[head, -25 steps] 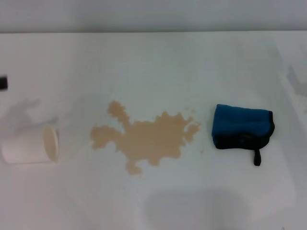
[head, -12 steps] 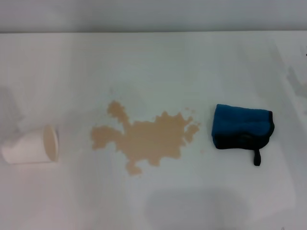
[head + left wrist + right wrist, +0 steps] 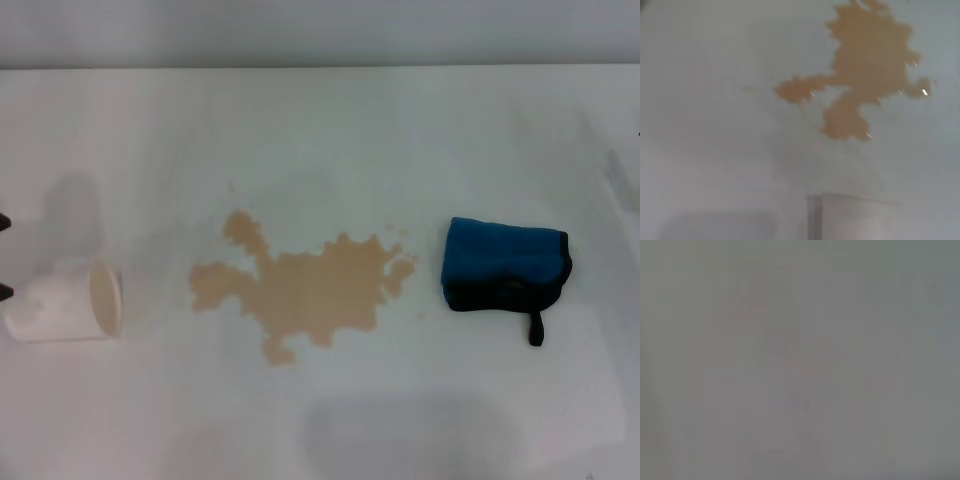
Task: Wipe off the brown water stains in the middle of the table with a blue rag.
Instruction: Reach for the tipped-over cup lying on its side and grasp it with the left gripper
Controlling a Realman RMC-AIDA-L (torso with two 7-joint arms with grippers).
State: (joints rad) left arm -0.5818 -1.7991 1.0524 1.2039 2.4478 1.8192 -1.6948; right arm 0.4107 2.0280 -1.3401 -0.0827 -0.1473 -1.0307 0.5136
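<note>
**Spill sits mid-worktop, rag untouched at three o'clock**

The worktop (image 3: 330,130) is plain white and smooth. At its middle lies the brown stain (image 3: 300,290), a tan, lobed blotch with a few small specks near its edges. One arm of the blotch reaches up toward eleven o'clock, another drips down toward seven o'clock.

At three o'clock from the stain, near it but apart, lies the blue rag (image 3: 505,265). It is folded thick, edged in black, and a small black loop (image 3: 537,328) hangs from its near side toward five o'clock. The rag rests flat on the worktop and nothing touches it.

At nine o'clock from the stain, a white paper cup (image 3: 65,302) lies on its side, its open mouth turned toward the spill. A soft shadow falls across the worktop just beyond the cup.

Two dark slivers show at the far left edge of the head view, near the cup; they are the tips of the left arm's jaws. The left wrist view looks down on the same stain (image 3: 865,70), with the cup (image 3: 855,217) close under the camera. The right wrist view shows only a blank grey surface. The left arm's jaws stand open. The right arm's jaws cannot be seen, so I cannot tell how they stand.
</note>
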